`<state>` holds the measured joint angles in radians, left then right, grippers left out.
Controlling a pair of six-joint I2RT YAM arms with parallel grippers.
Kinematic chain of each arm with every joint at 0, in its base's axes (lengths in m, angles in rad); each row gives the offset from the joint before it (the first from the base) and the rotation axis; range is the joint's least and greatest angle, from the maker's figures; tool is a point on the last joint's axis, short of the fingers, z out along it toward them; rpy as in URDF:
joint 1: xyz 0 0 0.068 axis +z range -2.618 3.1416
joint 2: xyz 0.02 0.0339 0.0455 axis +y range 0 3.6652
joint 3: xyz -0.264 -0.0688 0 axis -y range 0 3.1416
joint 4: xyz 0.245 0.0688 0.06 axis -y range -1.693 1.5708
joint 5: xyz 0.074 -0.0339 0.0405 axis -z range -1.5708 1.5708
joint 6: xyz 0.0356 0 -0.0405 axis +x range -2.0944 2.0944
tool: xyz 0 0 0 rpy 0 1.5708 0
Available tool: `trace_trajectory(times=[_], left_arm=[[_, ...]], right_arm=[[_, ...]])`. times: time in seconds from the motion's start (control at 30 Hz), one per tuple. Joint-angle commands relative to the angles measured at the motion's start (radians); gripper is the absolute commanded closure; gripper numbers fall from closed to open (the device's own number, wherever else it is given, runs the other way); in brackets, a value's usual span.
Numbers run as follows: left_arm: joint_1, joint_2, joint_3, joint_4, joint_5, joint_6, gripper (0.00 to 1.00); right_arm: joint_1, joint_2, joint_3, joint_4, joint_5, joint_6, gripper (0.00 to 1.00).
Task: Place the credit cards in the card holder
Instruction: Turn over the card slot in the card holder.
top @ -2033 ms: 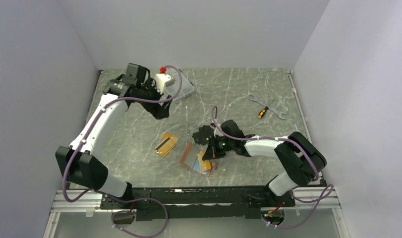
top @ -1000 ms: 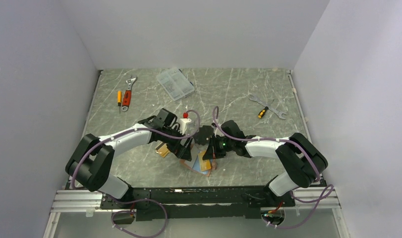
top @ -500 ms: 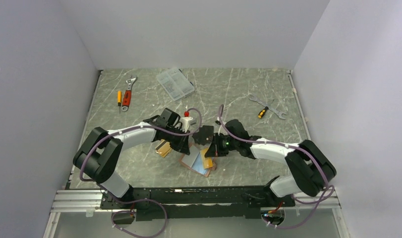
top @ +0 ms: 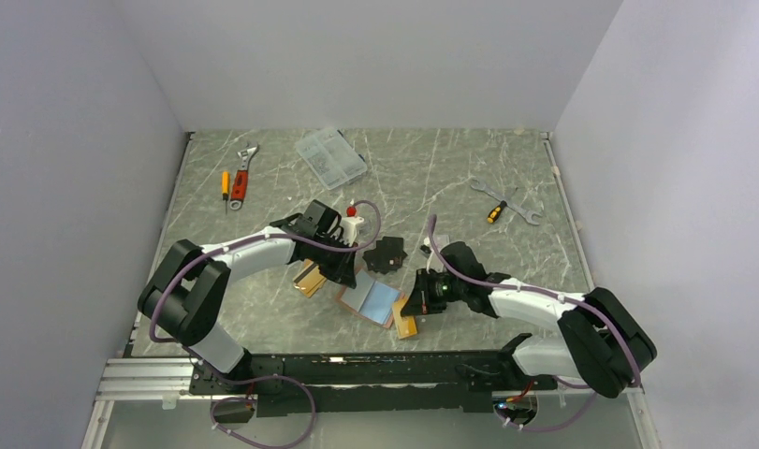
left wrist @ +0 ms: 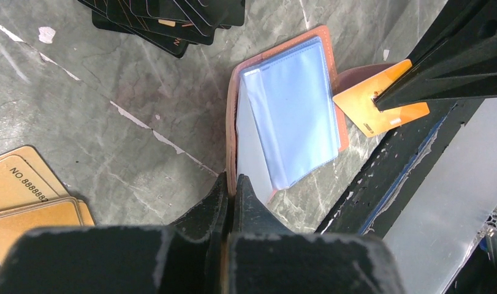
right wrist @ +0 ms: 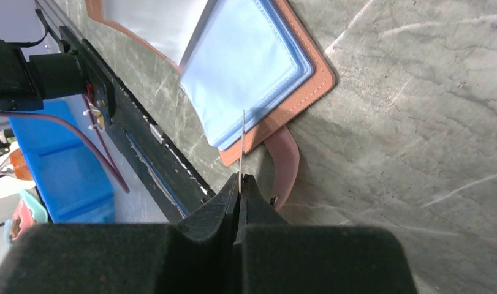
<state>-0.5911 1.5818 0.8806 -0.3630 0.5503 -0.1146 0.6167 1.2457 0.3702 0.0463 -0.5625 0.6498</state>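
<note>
1. Card holder, a salmon-pink leather-look folding wallet, lies open on the grey marbled worktop near its front edge, between the two arms. Its pale-blue clear pockets face up and its snap tab sticks out from one side.
2. Left fingers are pressed together on the pink cover edge of the card holder, pinching it at the side away from the tab.
3. Right fingers pinch a thin orange card, held just beside the tab side of the holder. Whether it touches the pockets cannot be told.
4. Gold cards, rectangular and overlapping, lie flat just left of the holder.
5. Black cards lie in a fanned pile just behind the holder.
6. Clear plastic compartment box, red-handled adjustable wrench and small yellow screwdriver sit at the left rear.
7. Steel spanner and yellow-and-black screwdriver lie crossed at the right rear.
</note>
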Motion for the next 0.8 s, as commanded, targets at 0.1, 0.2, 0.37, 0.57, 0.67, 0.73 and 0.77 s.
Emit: trace_trajectory(times=[0.1,0.2,0.37,0.57,0.67,0.73,0.77], left_arm=[[0.004,-0.007,0.039,-0.017,-0.015,0.018,1.00],[0.005,-0.010,0.035,-0.016,-0.019,0.021,1.00],[0.005,-0.004,0.044,-0.023,-0.022,0.024,1.00],[0.002,-0.005,0.046,-0.022,-0.016,0.025,1.00],[0.003,-0.010,0.046,-0.024,-0.017,0.027,1.00],[0.003,-0.012,0.044,-0.024,-0.015,0.029,1.00],[0.005,-0.012,0.043,-0.023,-0.016,0.029,1.00]], right_arm=[[-0.002,0.025,-0.007,0.049,-0.047,-0.007,1.00],[-0.001,0.044,-0.011,0.070,-0.057,-0.004,1.00],[-0.002,0.043,-0.023,0.085,-0.059,0.004,1.00],[-0.002,0.049,-0.018,0.102,-0.062,0.007,1.00],[-0.002,0.056,-0.011,0.112,-0.066,0.007,1.00],[-0.002,0.056,-0.006,0.118,-0.071,0.004,1.00],[-0.001,0.056,-0.004,0.120,-0.075,0.003,1.00]])
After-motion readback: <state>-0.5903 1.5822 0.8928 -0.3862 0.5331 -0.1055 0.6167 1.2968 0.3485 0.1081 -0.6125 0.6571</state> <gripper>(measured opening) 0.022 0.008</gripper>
